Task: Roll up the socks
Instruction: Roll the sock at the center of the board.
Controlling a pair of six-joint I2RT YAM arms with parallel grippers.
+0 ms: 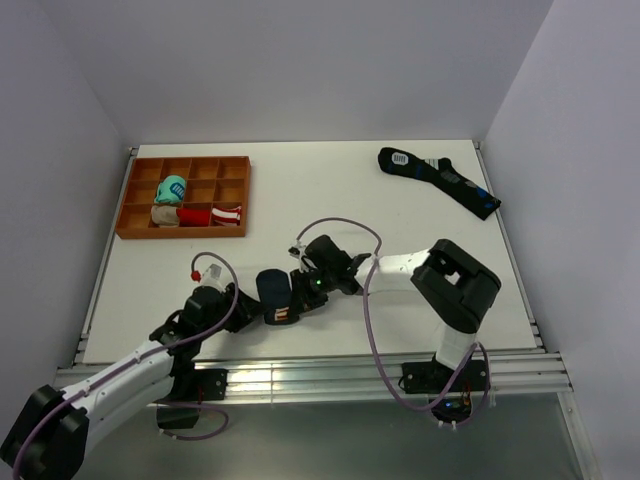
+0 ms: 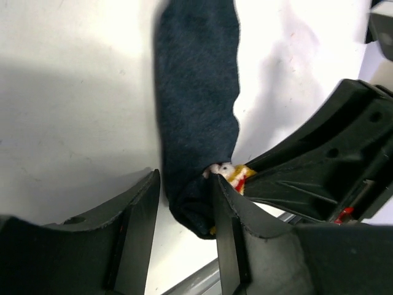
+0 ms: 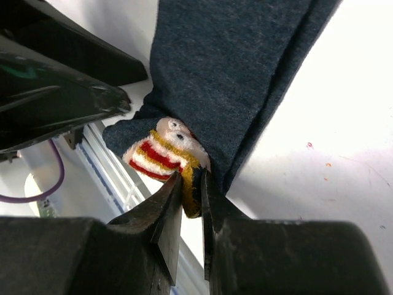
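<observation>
Tray (image 1: 234,190) holds four rolled bundles (image 1: 166,214); right end effector (image 3: 190,184) pinches socks (image 3: 227,67).

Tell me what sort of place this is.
Probably a robot test cell: a white table boxed in by blank walls, left arm and right arm at the socks, and a compartment tray of rolled bundles.

Left arm (image 1: 120,370), right arm (image 1: 400,263): clad white, black joints, purple cable (image 1: 366,300) attached. Left pincer (image 2: 183,184), right pincer (image 3: 190,181): moulded black.
</observation>
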